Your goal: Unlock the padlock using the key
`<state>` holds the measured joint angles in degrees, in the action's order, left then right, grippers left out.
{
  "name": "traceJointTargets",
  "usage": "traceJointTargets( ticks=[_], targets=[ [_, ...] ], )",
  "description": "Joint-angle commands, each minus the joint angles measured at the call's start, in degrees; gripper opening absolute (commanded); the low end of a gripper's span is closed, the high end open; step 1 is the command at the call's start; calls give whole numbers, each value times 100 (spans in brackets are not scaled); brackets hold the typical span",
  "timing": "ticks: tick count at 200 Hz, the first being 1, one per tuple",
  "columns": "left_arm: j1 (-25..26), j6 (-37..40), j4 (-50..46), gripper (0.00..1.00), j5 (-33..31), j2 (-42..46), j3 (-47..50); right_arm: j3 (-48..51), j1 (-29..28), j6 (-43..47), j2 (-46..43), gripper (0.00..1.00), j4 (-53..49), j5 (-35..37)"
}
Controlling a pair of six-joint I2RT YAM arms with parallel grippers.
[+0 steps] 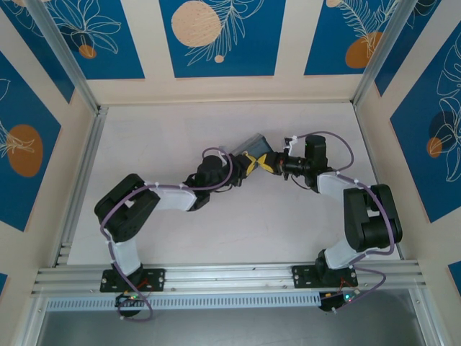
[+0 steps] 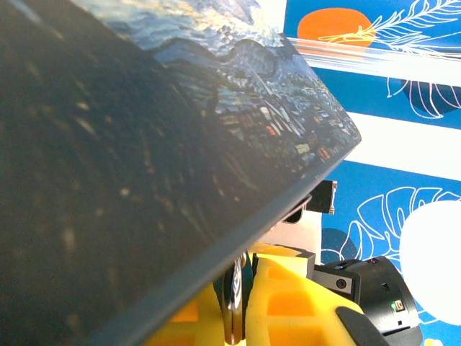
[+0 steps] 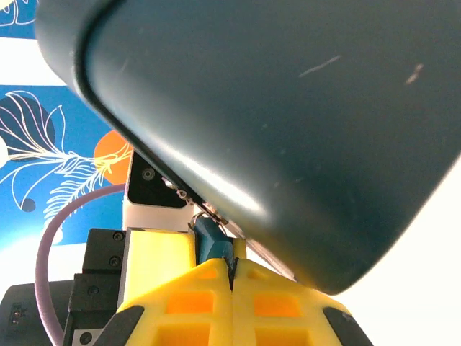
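Both grippers meet in mid-air over the middle of the table, at the front side of a box (image 1: 253, 142) printed with a starry night painting (image 2: 238, 79). The small bluish padlock (image 3: 211, 245) hangs by its thin shackle from the box's clasp. My left gripper (image 2: 245, 277) is shut on the padlock (image 2: 241, 288), which shows edge-on as a shiny metal sliver between its yellow fingers (image 3: 158, 252). My right gripper (image 3: 232, 263) is shut with its tips against the padlock's lower end. A thin dark sliver, the key (image 3: 231, 269), is pinched between them; its detail is hidden.
The box's dark side stands close behind both grippers. The white tabletop (image 1: 158, 137) spreads around the arms, fenced by aluminium rails (image 1: 79, 173) and blue-and-cream patterned walls (image 1: 216, 36). The right arm's black wrist (image 2: 374, 292) sits just past my left fingers.
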<state>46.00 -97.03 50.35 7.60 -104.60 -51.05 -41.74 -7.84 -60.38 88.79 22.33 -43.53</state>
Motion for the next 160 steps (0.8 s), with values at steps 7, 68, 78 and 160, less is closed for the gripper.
traceJointTargets(
  ticks=[7, 68, 78, 160],
  targets=[
    [428, 36, 944, 0, 962, 139, -248, 23, -277, -136, 199, 0, 331, -195],
    [419, 187, 836, 0, 809, 20, 16, -344, -552, 5, 9, 1, -572, 64],
    [417, 194, 841, 0, 709, -8, 129, -336, -513, 39, -23, 10, -670, 107],
    [267, 284, 911, 0, 501, -198, 464, 184, -115, 418, -482, 57, -1382, 251]
  ],
)
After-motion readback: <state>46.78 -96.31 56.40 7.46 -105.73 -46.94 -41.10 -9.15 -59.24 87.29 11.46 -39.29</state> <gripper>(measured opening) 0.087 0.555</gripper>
